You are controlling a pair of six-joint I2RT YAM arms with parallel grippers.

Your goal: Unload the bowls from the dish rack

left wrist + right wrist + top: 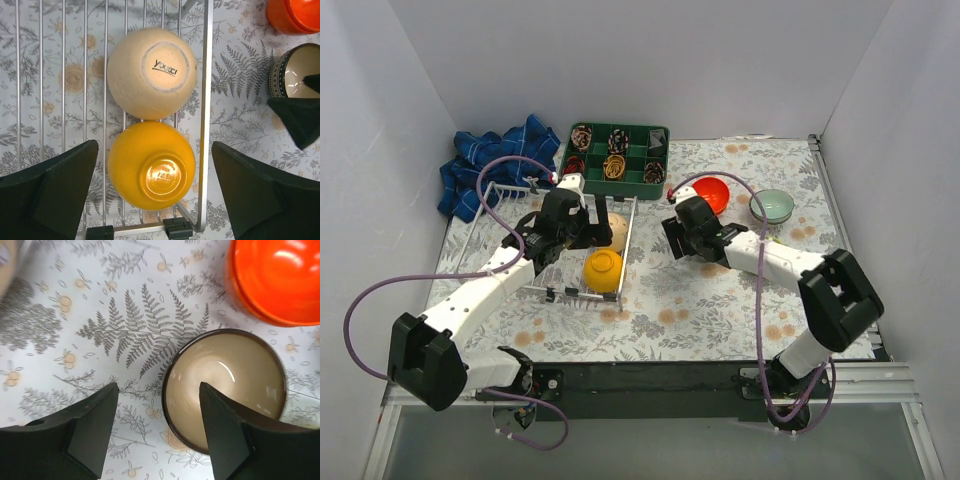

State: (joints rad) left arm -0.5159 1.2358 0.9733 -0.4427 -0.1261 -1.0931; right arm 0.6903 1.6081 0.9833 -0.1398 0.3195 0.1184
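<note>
Top external shows the rack (480, 225) on the left part of the counter (700, 300), with two bowls in its right end, both turned bottom up: a beige bowl (617, 232) at the far side and a yellow bowl (603, 270) just nearer, the two touching. The rest of the rack's wire grid is bare. The left end effector (568, 222) hangs over that right end and partly hides the beige bowl from above. In the left wrist view its fingers (55, 195) stand wide open, one on each side of the yellow bowl (151, 165) and clear of it, gripping nothing (the beige bowl (151, 72) carries a small printed mark on its foot). To the right of the rack, out on the counter, the right end effector (680, 235) hangs over a brown bowl (225, 385) that stands upright, dark outside and glossy beige inside. Its fingers (90, 435) are parted and hold nothing: one is outside the bowl's rim on the rack side and the other is over the bowl's inside, though whether that one touches the bowl cannot be told. A red bowl (712, 195) sits just beyond the brown one, toward the back, and a teal bowl (773, 206) is farther right, well apart from the rack. Behind the rack are a green tray (620, 190) and, to its left, a crumpled blue cloth (490, 165).
</note>
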